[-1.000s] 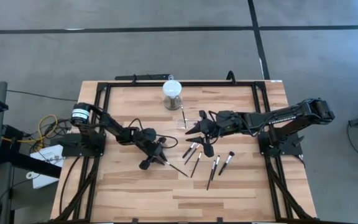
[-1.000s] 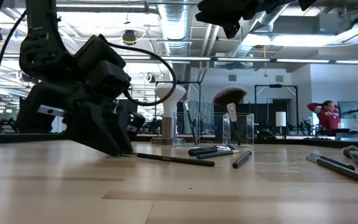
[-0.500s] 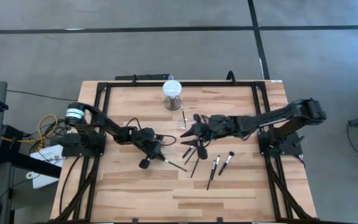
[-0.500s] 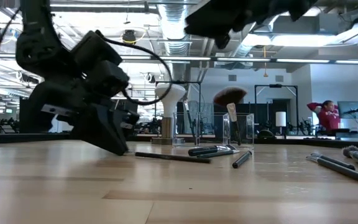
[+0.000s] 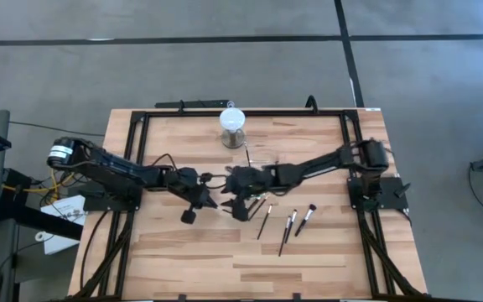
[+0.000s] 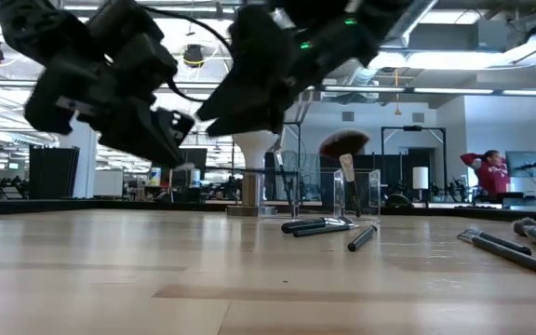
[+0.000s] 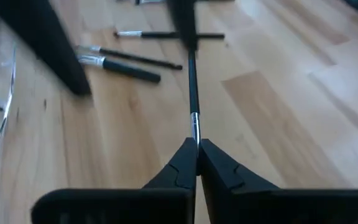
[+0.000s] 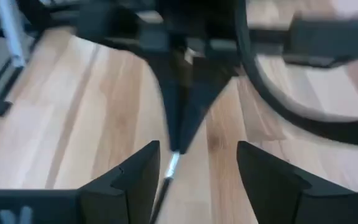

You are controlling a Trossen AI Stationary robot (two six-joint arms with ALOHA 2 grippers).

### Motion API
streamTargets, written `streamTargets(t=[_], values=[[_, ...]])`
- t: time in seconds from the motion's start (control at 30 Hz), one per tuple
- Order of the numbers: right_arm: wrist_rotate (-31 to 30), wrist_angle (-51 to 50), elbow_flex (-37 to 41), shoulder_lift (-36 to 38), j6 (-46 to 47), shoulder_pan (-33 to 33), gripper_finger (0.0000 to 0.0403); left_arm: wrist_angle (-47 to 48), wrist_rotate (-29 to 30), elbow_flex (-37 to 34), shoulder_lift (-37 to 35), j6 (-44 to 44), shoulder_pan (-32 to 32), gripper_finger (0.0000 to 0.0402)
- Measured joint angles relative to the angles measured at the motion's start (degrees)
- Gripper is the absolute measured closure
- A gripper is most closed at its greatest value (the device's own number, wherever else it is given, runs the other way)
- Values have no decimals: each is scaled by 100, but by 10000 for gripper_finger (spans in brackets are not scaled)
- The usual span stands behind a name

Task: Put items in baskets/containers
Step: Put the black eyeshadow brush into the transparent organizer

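— What's changed with the brush?

— The left gripper [image 7: 197, 144] has lifted the slim makeup brush [image 7: 192, 87] off the wood; a second ago it lay flat. My fingers are pinched on its silvery ferrule, centre of the left wrist frame. The right gripper [image 8: 191, 155] has swung over from the clear plastic container [image 5: 254, 159], fingers spread wide, facing it mid-frame in the high view.

— So a handover?

— I'd judge so, before it goes in the container, upper centre.

— And the rest?

— Five or so loose brushes [image 5: 289, 222] lie right of centre: thin dark handles, glossy metal collars, on the pale wooden table [image 5: 166, 260].
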State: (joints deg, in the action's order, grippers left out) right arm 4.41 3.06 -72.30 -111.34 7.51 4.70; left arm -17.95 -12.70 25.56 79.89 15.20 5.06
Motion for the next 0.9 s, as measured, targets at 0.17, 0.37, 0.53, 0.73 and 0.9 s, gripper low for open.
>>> streamTargets(t=[0.17, 0.37, 0.53, 0.73, 0.9], values=[[18, -1258, -819, -550, 300, -26, 203, 24, 207, -13, -43, 10, 85, 393], [35, -1726, -1398, -927, 429, -30, 225, 157, 572, -14, 83, 242, 90, 392], [54, -1791, -1483, -1093, 755, -46, 240, 110, 822, -13, 15, 258, 90, 392], [27, -1837, -1473, -1250, 750, -40, 253, 87, 864, -13, -16, 253, 89, 392], [13, -1811, -1468, -1239, 748, -41, 273, 71, 864, -13, -16, 254, 88, 391]])
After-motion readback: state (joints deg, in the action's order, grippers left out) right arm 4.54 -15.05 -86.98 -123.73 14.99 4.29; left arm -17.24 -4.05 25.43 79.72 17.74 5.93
